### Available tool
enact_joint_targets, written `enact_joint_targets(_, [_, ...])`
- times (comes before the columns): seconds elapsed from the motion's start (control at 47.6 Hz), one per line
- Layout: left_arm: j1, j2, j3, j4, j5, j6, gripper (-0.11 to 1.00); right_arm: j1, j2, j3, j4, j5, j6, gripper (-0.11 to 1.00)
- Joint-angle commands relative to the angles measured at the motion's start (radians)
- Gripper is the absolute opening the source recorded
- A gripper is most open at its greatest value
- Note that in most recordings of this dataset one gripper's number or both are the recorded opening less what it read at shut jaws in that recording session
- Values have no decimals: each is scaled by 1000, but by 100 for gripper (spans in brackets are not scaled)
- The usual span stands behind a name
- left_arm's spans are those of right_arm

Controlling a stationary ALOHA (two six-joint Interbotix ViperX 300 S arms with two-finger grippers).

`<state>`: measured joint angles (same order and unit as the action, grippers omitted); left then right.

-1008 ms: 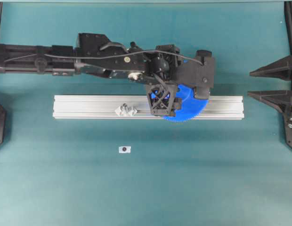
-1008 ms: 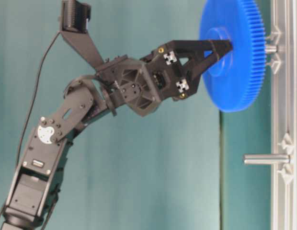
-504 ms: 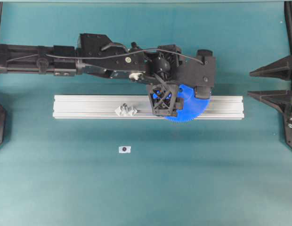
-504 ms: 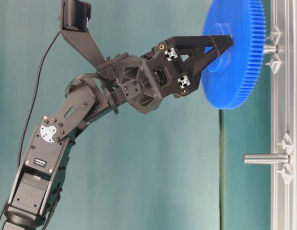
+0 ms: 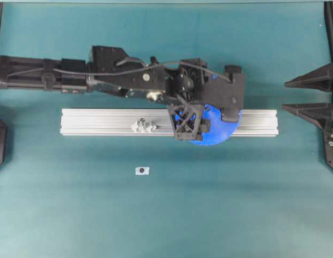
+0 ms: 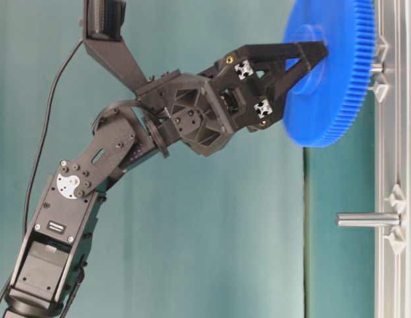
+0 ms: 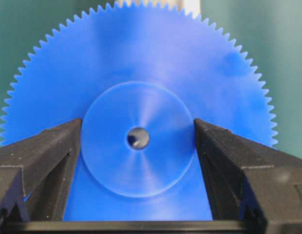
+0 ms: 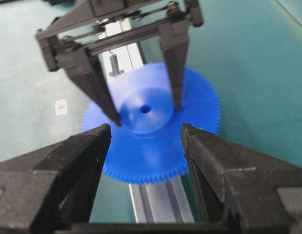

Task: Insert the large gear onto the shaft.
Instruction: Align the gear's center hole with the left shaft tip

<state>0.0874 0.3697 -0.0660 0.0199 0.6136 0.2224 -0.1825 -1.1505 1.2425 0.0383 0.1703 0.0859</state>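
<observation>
Toothed blue large gear [image 6: 331, 73] sits against the rail-mounted silvery shaft [image 6: 376, 67].

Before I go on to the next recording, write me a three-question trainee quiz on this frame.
1. True or false: the left tool grips the large gear by its toothed rim.
2. What do its fingers clamp? A) the raised hub B) the rail C) the free peg
3. Fill in: the aluminium rail carries ___ metal pegs, counting the shaft behind the gear.

Key: 1 false; 2 A; 3 two, the other being the free peg.
</observation>
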Motion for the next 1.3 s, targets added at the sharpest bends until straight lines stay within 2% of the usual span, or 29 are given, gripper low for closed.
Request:
enact_joint_targets(0.0, [-5,-26,-2,0,-3,-11,78,-5,6,-14,-2,-6,8,68])
enact_joint_targets(0.483, [49,-40,21,0,-3,-5,78,-3,8,-15,-2,-6,8,68])
enact_joint_targets(0.903, [54,-75,72,0,-5,-11,78,-5,6,-17,-2,-6,9,68])
enact_joint_targets(1.28, [54,-61,57,0,-17,-18,78,-3,6,-17,-2,-9,9,68])
